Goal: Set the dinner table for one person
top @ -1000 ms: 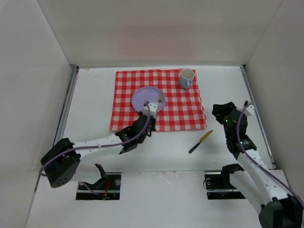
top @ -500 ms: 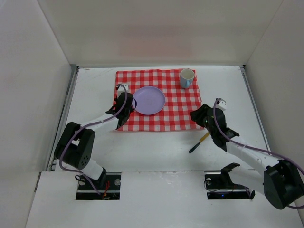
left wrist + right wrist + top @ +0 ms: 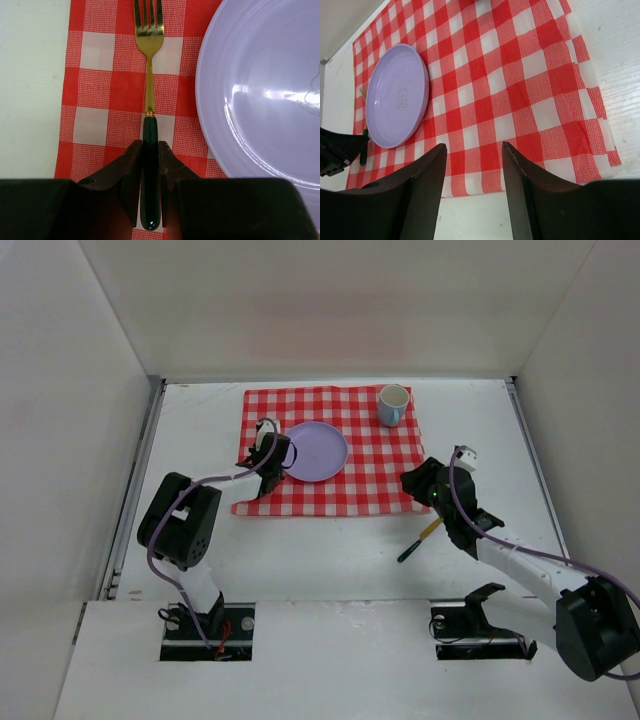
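Note:
A lilac plate (image 3: 315, 451) lies on the red-and-white checked cloth (image 3: 370, 470), which is spread on the white dinner table (image 3: 330, 550). My left gripper (image 3: 266, 455) is at the plate's left edge, low over the cloth. In the left wrist view it (image 3: 150, 150) is shut on the dark green handle of a gold fork (image 3: 149, 75), which points away beside the plate (image 3: 265, 90). My right gripper (image 3: 418, 483) is open and empty at the cloth's near right corner (image 3: 570, 140). A blue-and-white mug (image 3: 392, 405) stands on the cloth's far right corner.
A knife (image 3: 422, 538) with a gold blade and dark handle lies on the bare table just in front of the cloth's right corner, beside my right arm. White walls enclose the table on three sides.
My left gripper has gone from the plate's near edge to its left side and settled close to the rim. My right arm has swung in to the cloth's near right corner.

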Available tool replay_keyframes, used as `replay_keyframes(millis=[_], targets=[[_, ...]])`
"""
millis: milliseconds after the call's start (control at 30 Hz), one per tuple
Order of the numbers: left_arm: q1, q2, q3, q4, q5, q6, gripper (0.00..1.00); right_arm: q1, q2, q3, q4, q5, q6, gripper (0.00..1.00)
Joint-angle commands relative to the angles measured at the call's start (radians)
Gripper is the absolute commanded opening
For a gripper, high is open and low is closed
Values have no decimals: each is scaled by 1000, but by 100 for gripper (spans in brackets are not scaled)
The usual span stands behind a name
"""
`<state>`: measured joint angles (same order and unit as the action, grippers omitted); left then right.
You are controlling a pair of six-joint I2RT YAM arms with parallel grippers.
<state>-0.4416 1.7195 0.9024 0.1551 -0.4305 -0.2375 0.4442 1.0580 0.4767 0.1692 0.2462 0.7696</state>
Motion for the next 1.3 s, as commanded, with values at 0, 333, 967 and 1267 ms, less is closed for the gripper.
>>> replay_keyframes(millis=[0, 333, 967, 1267], targets=[[2, 15, 47, -32, -42, 21, 8, -11, -23, 33, 59, 8, -15, 54], [-30, -78, 10, -25, -105, 23, 37, -40, -32, 25, 55, -5, -13, 54], [-821, 24, 174, 104, 122, 26, 40, -170, -394, 51, -186, 97, -7, 33], [-903, 186, 291, 120, 168, 35, 43, -215, -443, 59, -227, 104, 22, 47]])
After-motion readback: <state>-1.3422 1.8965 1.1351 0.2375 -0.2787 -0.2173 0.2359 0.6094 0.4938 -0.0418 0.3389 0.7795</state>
